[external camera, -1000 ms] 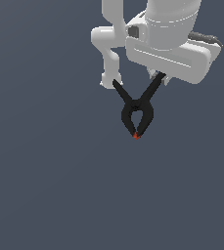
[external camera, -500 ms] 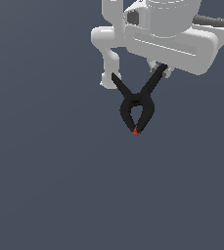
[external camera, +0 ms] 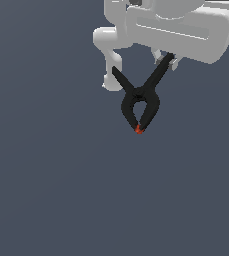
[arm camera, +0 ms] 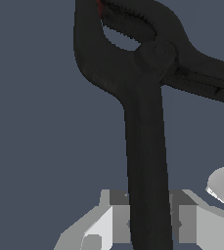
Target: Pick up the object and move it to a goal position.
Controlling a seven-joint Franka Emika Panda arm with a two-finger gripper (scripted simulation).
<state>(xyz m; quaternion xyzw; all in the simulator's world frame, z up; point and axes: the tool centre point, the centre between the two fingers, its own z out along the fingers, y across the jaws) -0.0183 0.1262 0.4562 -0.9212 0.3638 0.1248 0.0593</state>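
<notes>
The object is a small black spring clamp [external camera: 140,102] hanging in the air with its red-orange tip [external camera: 138,130] pointing down. Its two handles splay upward in a V. My gripper [external camera: 166,61] is shut on the handle toward the exterior view's right; the other handle sticks out free. In the wrist view the held handle of the clamp [arm camera: 143,122] runs down between my grey fingers [arm camera: 114,219], and the gripper [arm camera: 147,223] pinches it close to the handle's end. The rounded jaws are closed.
A plain dark grey surface fills the background of both views. The white arm body [external camera: 176,25] fills the upper part of the exterior view, and a white link [external camera: 108,50] hangs behind the clamp.
The arm has risen a little, carrying the clamp with it; the clamp's red tip sits higher in the exterior view than one second ago. The grip on the handle is unchanged.
</notes>
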